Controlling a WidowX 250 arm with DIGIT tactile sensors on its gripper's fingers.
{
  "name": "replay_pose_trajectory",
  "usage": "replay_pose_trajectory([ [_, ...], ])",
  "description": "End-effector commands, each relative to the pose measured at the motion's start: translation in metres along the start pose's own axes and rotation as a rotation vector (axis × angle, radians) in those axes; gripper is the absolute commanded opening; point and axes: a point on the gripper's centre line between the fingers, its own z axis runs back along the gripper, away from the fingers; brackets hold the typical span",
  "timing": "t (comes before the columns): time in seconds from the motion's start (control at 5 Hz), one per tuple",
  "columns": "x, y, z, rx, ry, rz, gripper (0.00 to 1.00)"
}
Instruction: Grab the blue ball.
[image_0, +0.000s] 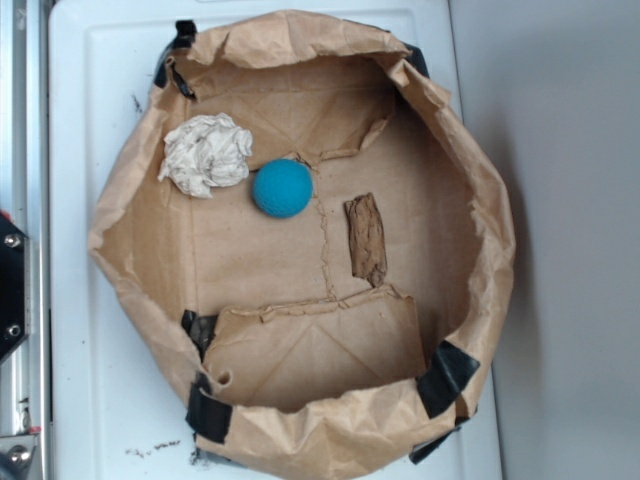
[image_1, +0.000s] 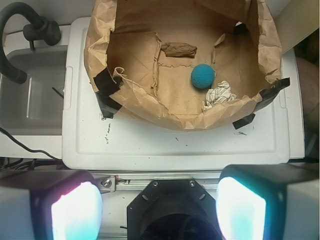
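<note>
The blue ball (image_0: 282, 188) (image_1: 203, 76) is teal and round. It rests on the floor of a rolled-down brown paper bag (image_0: 480, 210) (image_1: 100, 45), right beside a crumpled white paper wad (image_0: 207, 153) (image_1: 219, 95). A brown wood chunk (image_0: 367, 240) (image_1: 179, 49) lies a little apart from the ball. In the wrist view my gripper (image_1: 160, 210) is open, its two glowing fingers (image_1: 75, 212) wide apart at the bottom edge with nothing between them, well back from the bag. The gripper does not show in the exterior view.
The bag stands on a white plastic lid (image_0: 80, 350) (image_1: 175, 145), held by black tape patches (image_0: 447, 375) (image_1: 107, 82). A metal rail (image_0: 20, 120) runs along the left. A grey sink (image_1: 30, 95) with a black faucet (image_1: 15, 20) is left of the lid.
</note>
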Motion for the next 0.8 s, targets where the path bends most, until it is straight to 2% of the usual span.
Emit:
replay_pose_trajectory([
  [0.0, 0.0, 0.0, 0.0, 0.0, 0.0, 0.0, 1.0],
  [0.2, 0.045, 0.002, -0.007, -0.006, -0.038, 0.006, 1.0],
  [0.4, 0.073, 0.006, -0.016, -0.02, -0.094, -0.041, 1.0],
  [0.6, 0.109, 0.022, -0.038, 0.005, -0.08, -0.12, 1.0],
])
